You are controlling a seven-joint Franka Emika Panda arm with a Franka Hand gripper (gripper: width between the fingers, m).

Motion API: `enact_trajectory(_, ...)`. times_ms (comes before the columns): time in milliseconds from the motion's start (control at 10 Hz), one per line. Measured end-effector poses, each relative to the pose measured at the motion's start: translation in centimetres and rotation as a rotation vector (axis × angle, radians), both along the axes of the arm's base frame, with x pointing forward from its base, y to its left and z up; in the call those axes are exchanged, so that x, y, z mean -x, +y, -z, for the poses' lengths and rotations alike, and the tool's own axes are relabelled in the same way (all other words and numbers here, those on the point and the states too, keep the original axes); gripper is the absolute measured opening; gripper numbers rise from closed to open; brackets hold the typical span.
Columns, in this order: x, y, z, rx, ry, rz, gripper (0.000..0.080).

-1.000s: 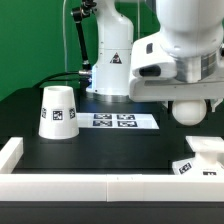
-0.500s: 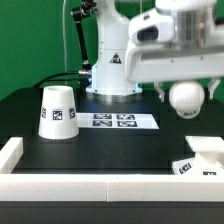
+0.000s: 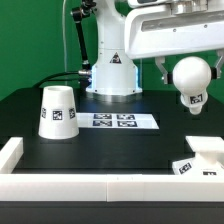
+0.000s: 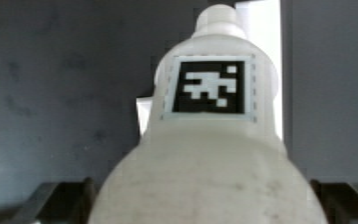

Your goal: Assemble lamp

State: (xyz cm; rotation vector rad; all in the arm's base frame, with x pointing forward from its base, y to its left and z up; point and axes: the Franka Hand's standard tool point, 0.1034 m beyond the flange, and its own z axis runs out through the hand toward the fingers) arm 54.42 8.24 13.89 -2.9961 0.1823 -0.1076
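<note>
The big white robot arm [image 3: 112,60] holds its claw [image 3: 189,66] high over the black table [image 3: 110,150]. The claw is squeezed shut on the bulb [image 3: 192,78]. One dark finger sits on each side of the round ball. The bulb hangs in the air with its neck pointing down, on the exterior view's right. The wrist view shows the bulb [image 4: 202,150] up close, with a square tag on the neck.

I think the step now is taking the bulb to the base. Next, the neck must be lined up right over the middle of the base and brought down slowly and straight. I cannot see the hole in the base from here.

Now the count, biggest first:
- one arm with one claw
- one table
- one marker board [image 3: 125,121], lying flat in the middle
- one shade [image 3: 57,112], standing on the table at the exterior view's left, well apart from the bulb
- one base [image 3: 206,158], low down, below the bulb
- one bulb
</note>
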Motion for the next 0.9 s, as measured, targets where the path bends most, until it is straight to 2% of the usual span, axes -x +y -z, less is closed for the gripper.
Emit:
enact_trajectory(200,-0.8,-0.3,0.1,0.018,-0.123,0.008,0.0579)
enact_trajectory(300,-1.3,-1.2,-0.1,0.063,-0.224,-0.096,0.0579)
enact_trajectory(500,-2.6,-1.3,-1.4,0.1,-0.37,-0.138,0.0579)
enact_trajectory(600,-2.5,-0.6,-1.4,0.103,-0.389,-0.158,0.0579)
enact_trajectory(900,-2.5,-0.5,-1.2,0.102,-0.384,-0.156,0.0579)
